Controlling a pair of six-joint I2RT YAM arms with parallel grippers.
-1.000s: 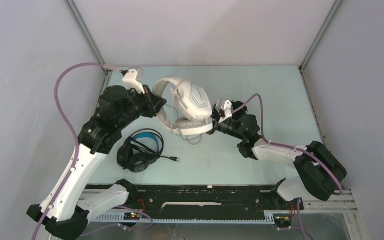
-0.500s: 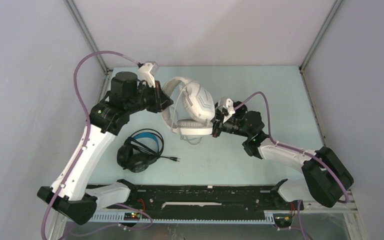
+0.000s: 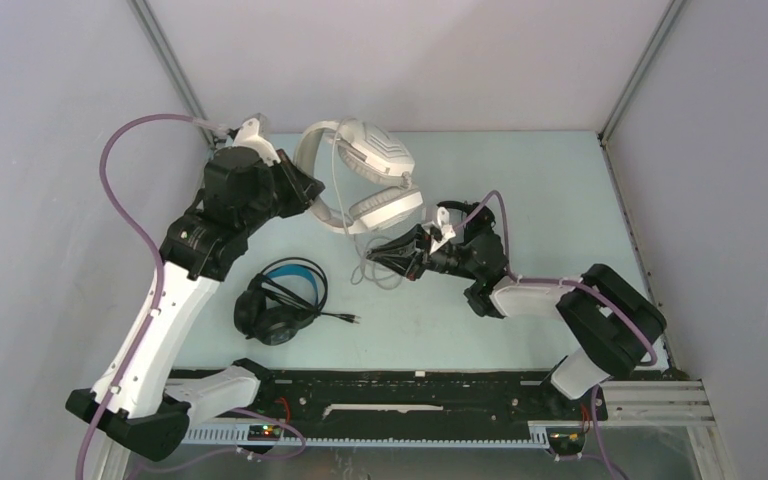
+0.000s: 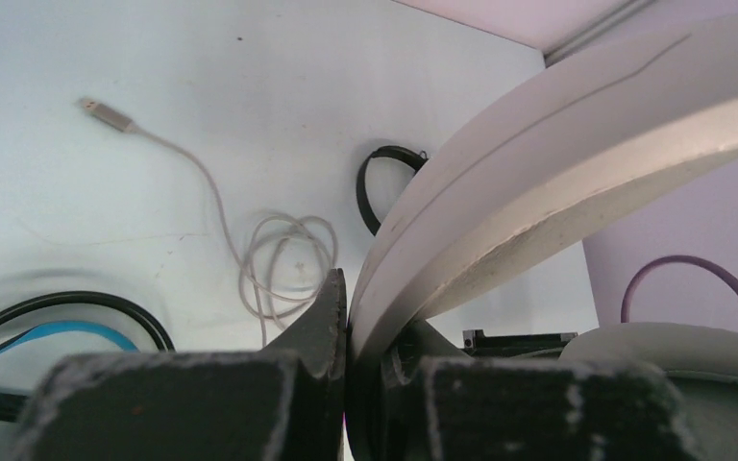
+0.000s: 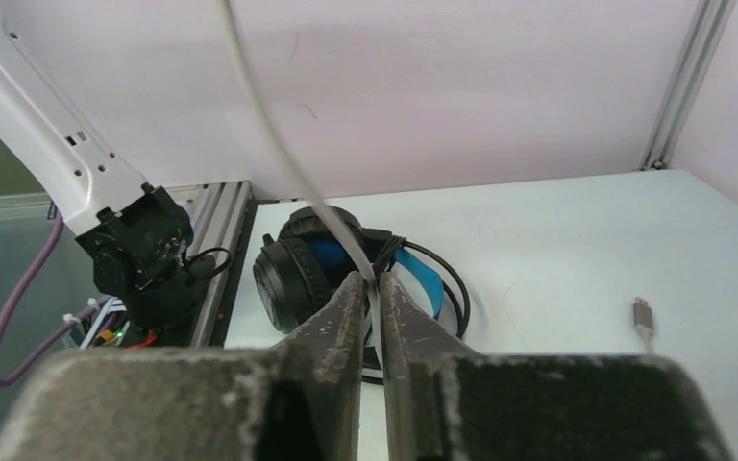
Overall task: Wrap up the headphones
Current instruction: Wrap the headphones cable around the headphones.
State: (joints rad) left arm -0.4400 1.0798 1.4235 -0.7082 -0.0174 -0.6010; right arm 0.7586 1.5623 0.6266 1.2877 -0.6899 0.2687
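The left jaws are clamped on the smooth curved headband (image 4: 557, 163) of the bulky white headphones (image 3: 365, 165), held above the bench (image 3: 560, 200). The right jaws stand almost closed, pinching their thin grey cable (image 5: 279, 144). The black headphones (image 3: 280, 300), blue-banded, lie on the matt pale bench near the left arm.

Thin black headphones (image 4: 364, 190) half behind white headband (image 4: 557, 144)

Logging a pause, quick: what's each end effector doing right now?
Left end effector: closed on the white headphones, at the headband.
Right end effector: closed on the grey cable.
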